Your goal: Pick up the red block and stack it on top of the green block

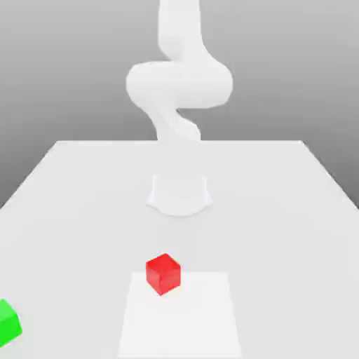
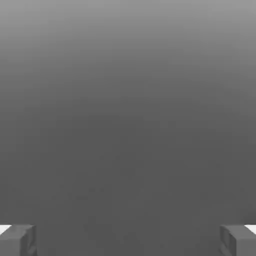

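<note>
The small red cube-shaped block [image 1: 163,273] sits on the white tabletop [image 1: 280,210], near the middle of its near edge, on the far edge of a paler square patch [image 1: 181,319] marked on the surface. It stands flat with one vertical edge turned toward the exterior camera, so its faces run diagonally to the table's edges. The bright green cube-shaped block [image 1: 8,324] lies at the near corner on the exterior view's left, partly cut off by the picture, well apart from the red one.

The white robot arm [image 1: 179,84] rises from its round base [image 1: 179,195] at the middle of the table, behind the red block. In the hand view the gripper [image 2: 128,240] shows two grey fingertips [image 2: 18,240] spread wide apart with nothing between them; only grey background lies ahead, so neither block is under the hand.

By its look the red block is rigid, smooth-sided and likely light, with nothing fragile about it. The sensible hold is across two opposite flat side faces, about mid-height, with the fingers turned to match the block's diagonal set; gripping across corners would risk it twisting or slipping out

No containers appear in either view; nothing here holds anything else
</note>
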`<act>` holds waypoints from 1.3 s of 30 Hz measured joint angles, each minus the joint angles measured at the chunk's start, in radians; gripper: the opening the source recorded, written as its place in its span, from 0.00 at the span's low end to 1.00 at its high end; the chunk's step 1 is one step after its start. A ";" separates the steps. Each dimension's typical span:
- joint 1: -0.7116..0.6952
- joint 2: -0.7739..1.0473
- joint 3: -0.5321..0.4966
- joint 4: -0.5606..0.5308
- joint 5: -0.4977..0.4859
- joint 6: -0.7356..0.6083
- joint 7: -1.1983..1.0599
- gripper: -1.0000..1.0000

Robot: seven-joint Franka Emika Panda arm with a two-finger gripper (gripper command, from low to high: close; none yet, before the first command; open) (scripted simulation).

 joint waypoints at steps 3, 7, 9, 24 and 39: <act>0.025 0.091 -0.043 -0.091 -0.010 0.071 -0.099 0.50; 0.056 0.209 -0.098 -0.211 -0.025 0.164 -0.228 0.50; 0.070 0.270 -0.123 -0.273 -0.033 0.211 -0.294 0.50; 0.034 0.905 -0.068 -0.523 0.189 0.704 -0.823 0.50; 0.021 0.691 -0.114 -0.555 -0.013 0.523 -0.680 0.00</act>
